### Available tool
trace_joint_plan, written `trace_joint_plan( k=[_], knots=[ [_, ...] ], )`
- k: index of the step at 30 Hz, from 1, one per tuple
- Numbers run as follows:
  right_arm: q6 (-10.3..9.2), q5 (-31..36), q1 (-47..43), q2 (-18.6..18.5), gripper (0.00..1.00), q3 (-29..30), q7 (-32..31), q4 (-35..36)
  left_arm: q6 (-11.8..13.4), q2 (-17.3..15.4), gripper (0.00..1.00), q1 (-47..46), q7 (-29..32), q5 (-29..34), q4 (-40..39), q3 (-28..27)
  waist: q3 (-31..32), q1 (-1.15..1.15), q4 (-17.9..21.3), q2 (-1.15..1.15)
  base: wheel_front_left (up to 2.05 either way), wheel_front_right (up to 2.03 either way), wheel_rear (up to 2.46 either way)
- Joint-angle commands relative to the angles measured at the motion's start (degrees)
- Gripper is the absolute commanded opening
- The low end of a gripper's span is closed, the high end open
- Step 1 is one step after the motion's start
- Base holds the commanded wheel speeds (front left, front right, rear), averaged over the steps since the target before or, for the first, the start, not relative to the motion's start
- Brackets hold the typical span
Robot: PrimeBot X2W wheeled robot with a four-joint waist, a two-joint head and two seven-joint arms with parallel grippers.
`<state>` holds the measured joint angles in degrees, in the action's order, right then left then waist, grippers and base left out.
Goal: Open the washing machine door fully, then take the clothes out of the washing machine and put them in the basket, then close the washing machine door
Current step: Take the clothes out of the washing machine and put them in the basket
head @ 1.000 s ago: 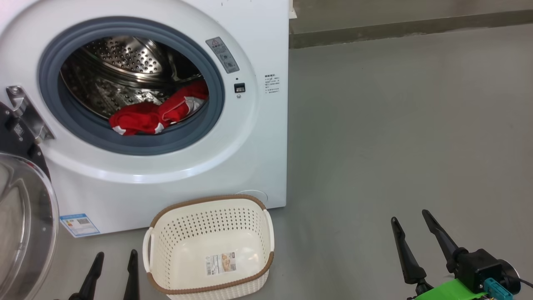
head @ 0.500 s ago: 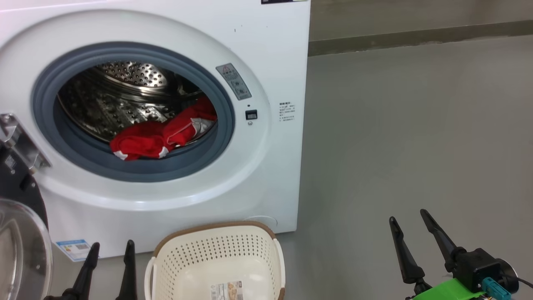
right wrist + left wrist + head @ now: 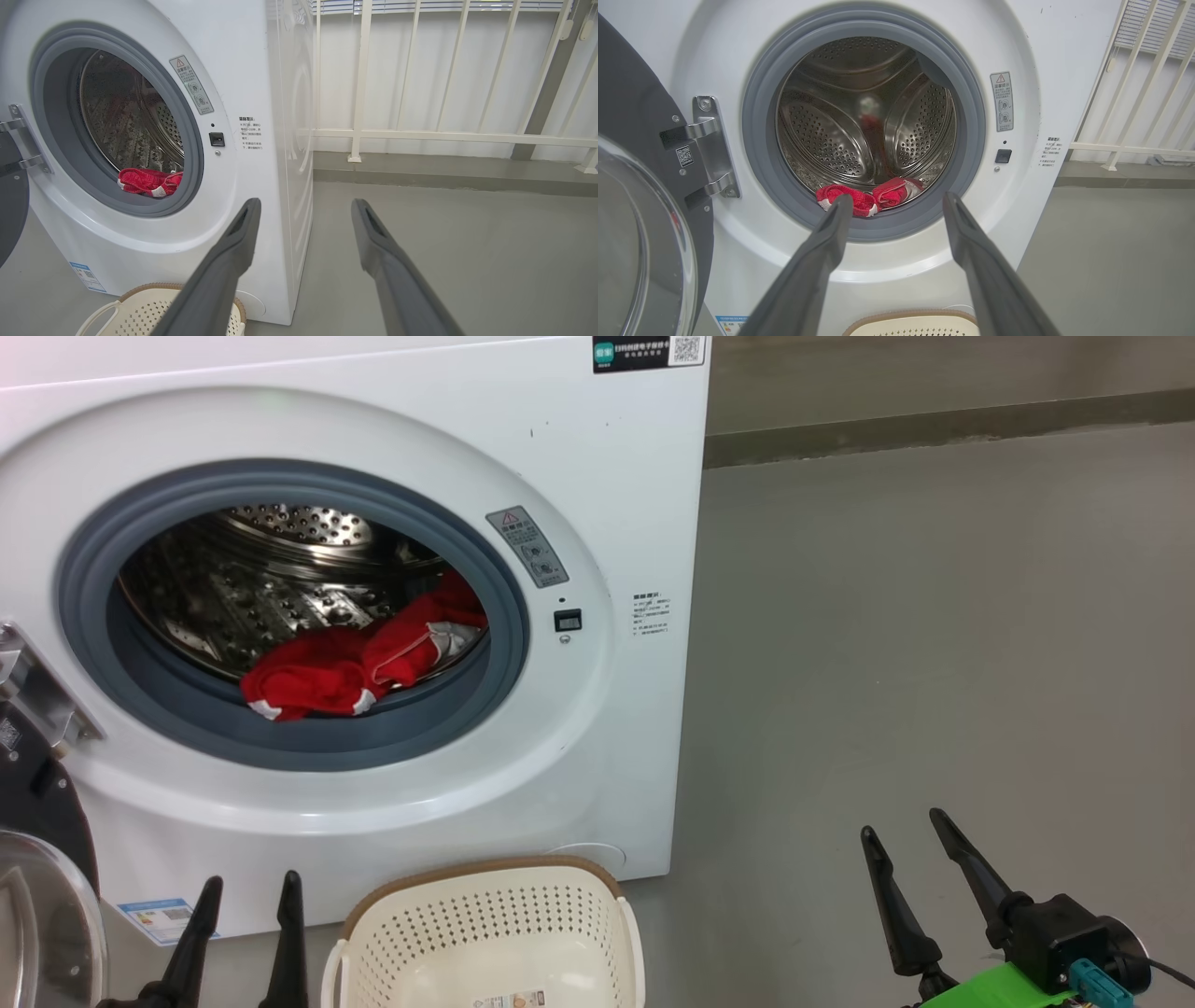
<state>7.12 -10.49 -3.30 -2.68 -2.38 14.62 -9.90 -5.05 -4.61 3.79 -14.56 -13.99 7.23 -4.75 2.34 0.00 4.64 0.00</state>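
Head cam has tilted up since a sec ago (the things themselves haven't moved): washing machine (image 3: 597, 476) now lower in frame, basket (image 3: 485, 915) cut by bottom edge. Washing machine door (image 3: 37, 915) swung wide at lower left, red clothes (image 3: 317, 677) at drum's front lip, centre-left. Left hand (image 3: 253, 880) & right hand (image 3: 902, 823) both spread, empty; reach-in looks next.

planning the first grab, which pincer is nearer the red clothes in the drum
Left. The left pincer sits in front of the soft bright red fabric clothes, pointing at them; the right pincer is well off to their right.
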Motion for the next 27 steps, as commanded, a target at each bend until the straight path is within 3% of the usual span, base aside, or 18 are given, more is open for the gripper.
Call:
trace_joint_plan(
  k=[1, 15, 27],
  knots=[
    [0.36, -0.1, 2.6, -0.3, 1.0, -1.3, 0.4, 1.2, 0.2, -0.6, 1.0, -1.0, -0.4, 0.9, -1.7, -2.0, 0.1, 0.0, 0.0, 0.0, 0.0, 0.0, 0.0],
    [0.36, -0.2, 2.1, -0.5, 1.0, -1.6, 0.4, 1.5, 0.8, -0.5, 1.0, -1.3, -0.1, 1.5, -1.0, -1.5, -0.4, 0.0, -0.9, 0.0, 0.0, 0.0, 0.0],
    [0.36, -0.2, 3.1, -0.9, 1.0, -2.4, 0.4, 1.6, 2.2, -1.4, 1.0, -8.0, 3.0, 1.3, 2.8, -1.0, -3.0, 0.0, -1.9, 0.0, 0.0, 0.0, 0.0]
  ],
)
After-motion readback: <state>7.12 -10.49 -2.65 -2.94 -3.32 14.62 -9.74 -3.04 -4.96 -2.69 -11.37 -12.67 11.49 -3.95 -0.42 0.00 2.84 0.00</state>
